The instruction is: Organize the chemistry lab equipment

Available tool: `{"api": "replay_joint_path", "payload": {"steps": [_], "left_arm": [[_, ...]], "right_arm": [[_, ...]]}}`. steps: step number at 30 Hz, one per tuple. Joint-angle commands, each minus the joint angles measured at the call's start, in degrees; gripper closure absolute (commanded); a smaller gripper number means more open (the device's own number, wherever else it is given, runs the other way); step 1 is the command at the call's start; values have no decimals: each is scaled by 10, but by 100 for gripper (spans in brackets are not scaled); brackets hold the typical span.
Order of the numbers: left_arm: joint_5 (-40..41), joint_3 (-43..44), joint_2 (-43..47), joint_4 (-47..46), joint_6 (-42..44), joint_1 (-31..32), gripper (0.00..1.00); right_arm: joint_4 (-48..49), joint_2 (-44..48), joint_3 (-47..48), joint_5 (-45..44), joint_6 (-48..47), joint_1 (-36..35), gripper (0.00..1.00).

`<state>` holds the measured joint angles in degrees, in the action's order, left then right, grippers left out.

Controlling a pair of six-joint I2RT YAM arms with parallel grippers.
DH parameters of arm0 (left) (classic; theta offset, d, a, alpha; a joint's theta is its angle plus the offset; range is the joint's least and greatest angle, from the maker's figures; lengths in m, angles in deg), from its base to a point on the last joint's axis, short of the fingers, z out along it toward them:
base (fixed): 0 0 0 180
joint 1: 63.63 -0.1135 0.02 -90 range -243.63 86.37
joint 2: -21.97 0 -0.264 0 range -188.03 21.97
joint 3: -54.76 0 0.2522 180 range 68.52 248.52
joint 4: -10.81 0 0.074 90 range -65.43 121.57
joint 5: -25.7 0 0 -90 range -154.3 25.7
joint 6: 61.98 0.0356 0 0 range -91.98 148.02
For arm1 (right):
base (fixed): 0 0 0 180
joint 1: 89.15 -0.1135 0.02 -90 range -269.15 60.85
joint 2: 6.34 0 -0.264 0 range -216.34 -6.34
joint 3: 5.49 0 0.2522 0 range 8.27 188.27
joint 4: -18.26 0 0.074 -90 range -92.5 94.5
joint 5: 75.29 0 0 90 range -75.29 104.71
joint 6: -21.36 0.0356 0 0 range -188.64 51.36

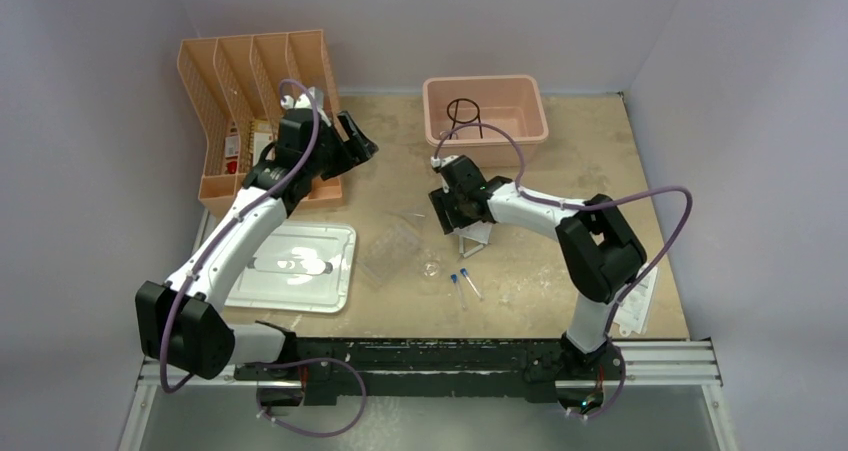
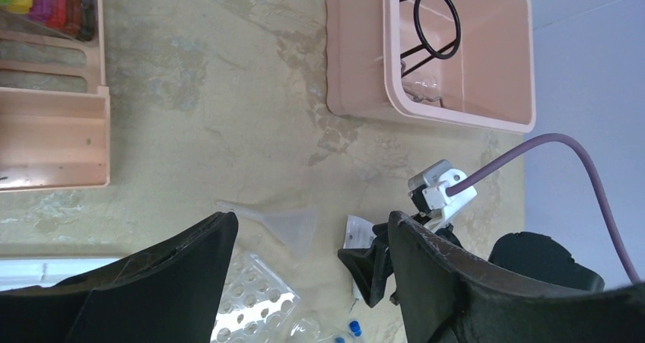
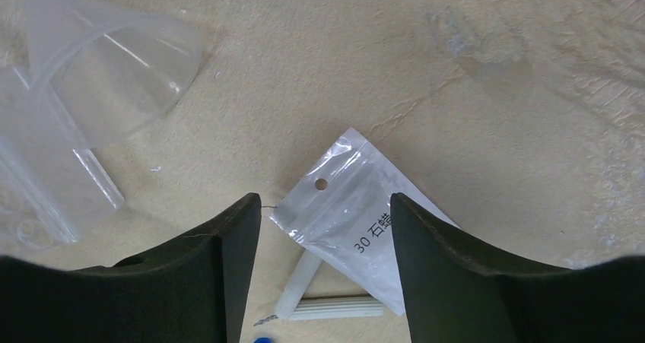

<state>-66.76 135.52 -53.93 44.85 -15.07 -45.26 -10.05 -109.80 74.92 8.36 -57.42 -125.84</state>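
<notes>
Left gripper (image 2: 310, 233) is hanging left of the pink bin (image 1: 487, 81), jaws spread, carrying nothing. Right gripper (image 3: 323, 206) is hovering on the bin's near side, jaws apart and straddling the small zip bag (image 3: 346, 214) lying flat, not yet pinching it. Reading this as a bag pick: thin, flat target, so dropping low and closing on the hang-hole corner is looking safest, while steering clear of the funnel (image 3: 114, 61). Black wire ring tripod (image 1: 464, 113) is standing inside the bin.
</notes>
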Motion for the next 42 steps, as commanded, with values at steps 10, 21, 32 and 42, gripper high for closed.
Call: {"api": "replay_joint_path", "payload": {"steps": [10,21,32,42], "left_arm": [[-1,-1,25,-12,17,-4,27],[2,-5,30,-13,18,-4,27],[6,-13,36,-14,19,-4,27],[7,-16,40,-14,18,-4,27]], "right_arm": [[-3,-13,11,-40,-77,-23,36],[-24,-26,2,58,-86,-23,37],[-41,-34,21,39,-79,-22,79],[-66,17,62,-26,-56,-22,98]]}}
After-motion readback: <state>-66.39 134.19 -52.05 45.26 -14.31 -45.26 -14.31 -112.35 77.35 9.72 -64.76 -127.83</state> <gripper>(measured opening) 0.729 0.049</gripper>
